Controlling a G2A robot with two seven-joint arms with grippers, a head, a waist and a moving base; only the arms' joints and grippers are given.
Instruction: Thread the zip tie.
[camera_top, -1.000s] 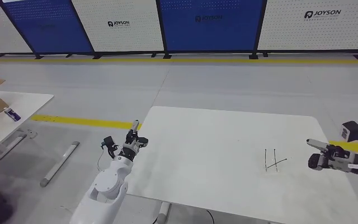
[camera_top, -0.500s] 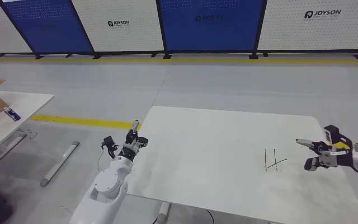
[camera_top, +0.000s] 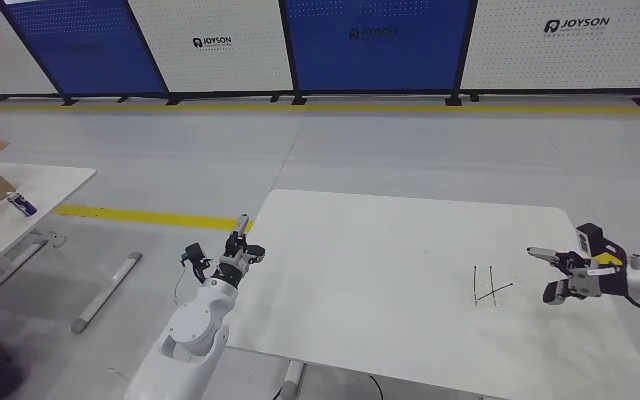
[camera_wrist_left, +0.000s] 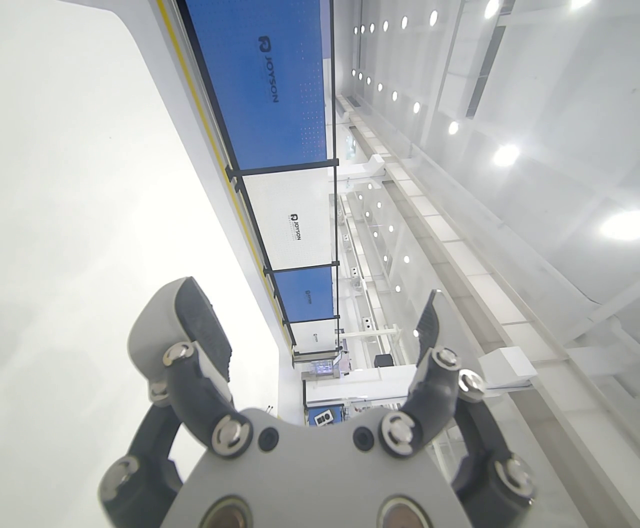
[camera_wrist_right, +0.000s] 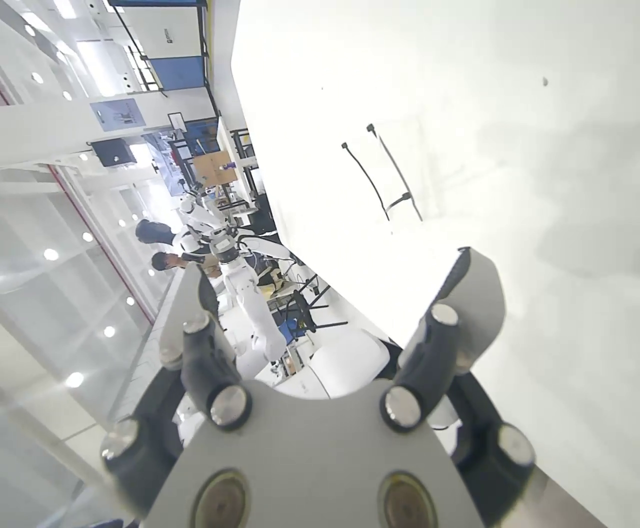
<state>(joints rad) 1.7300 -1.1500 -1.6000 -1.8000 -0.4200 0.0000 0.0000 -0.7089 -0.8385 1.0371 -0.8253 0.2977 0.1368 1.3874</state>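
Thin black zip ties (camera_top: 488, 285) lie crossed over each other on the white table (camera_top: 380, 280), near its right side. In the right wrist view the zip ties (camera_wrist_right: 382, 172) rest flat a short way ahead of my right gripper (camera_wrist_right: 330, 265), which is open and empty. From above, that right gripper (camera_top: 545, 272) hovers just right of the ties, apart from them. My left gripper (camera_top: 243, 235) sits at the table's left edge, far from the ties. The left gripper (camera_wrist_left: 315, 310) is open with nothing between its fingers.
The table's right edge (camera_top: 600, 300) runs close behind my right gripper. A second white table (camera_top: 40, 190) stands off to the left with a small object (camera_top: 20, 205) on it. Blue and white partition panels (camera_top: 380, 45) line the back.
My right gripper has moved in from the right edge of the view toward the zip ties. The left arm has kept still.
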